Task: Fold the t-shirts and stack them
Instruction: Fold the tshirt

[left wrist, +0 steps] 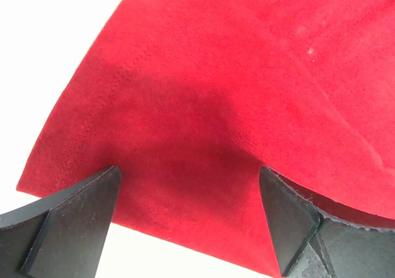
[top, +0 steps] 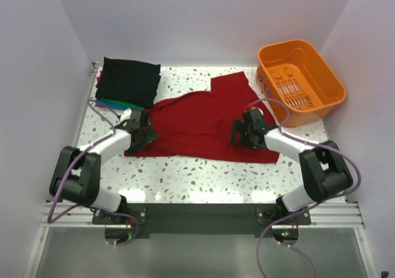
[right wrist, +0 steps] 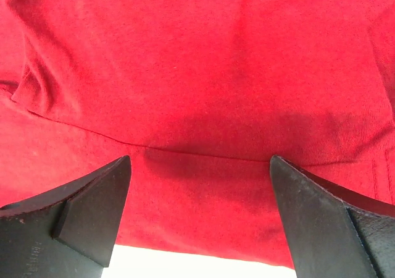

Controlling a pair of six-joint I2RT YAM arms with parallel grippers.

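A dark red t-shirt (top: 203, 120) lies spread on the speckled table, partly folded, with a sleeve reaching toward the back. My left gripper (top: 143, 134) is open over the shirt's left near corner (left wrist: 185, 105); its fingers (left wrist: 74, 219) straddle the cloth near the edge. My right gripper (top: 242, 133) is open over the shirt's right part (right wrist: 203, 74), fingers (right wrist: 92, 210) wide apart above a fold line near the hem. A stack of folded shirts stands at the back left, a black one (top: 128, 80) on top, with teal and blue edges below.
An orange plastic basket (top: 299, 80) stands at the back right, close to the shirt's right edge. White walls enclose the table on three sides. Bare speckled table (top: 197, 173) lies between the shirt and the arm bases.
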